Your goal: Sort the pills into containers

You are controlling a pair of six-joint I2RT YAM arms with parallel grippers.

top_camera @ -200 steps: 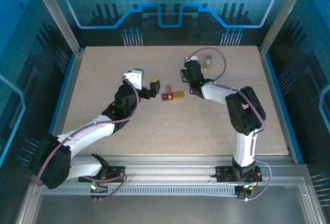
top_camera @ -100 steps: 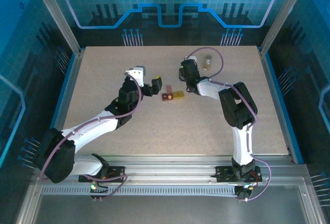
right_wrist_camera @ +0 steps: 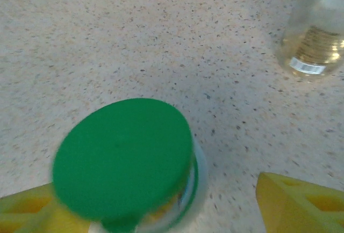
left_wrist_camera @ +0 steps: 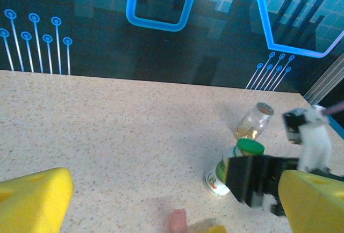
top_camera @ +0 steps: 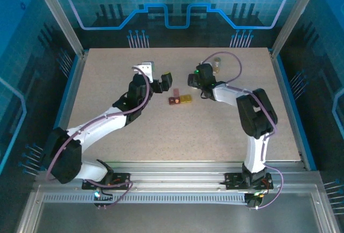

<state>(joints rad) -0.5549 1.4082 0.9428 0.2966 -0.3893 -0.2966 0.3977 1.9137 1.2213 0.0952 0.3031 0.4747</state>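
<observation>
Containers (top_camera: 180,100) just base-side of L fingers (left_wrist_camera: 32,201) (wide apart) & R fingers (right_wrist_camera: 301,203) (apart, astride green-cap bottle (right_wrist_camera: 123,155))

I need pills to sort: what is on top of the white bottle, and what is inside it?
A green cap sits on the bottle, covering its mouth. Its contents cannot be seen under the cap.

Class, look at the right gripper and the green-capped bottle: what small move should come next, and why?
Probably back the right gripper away from the green-capped bottle. Its yellow fingers stand open on either side of it, the cap is on, and the yellow container and red container lie close by.
</observation>
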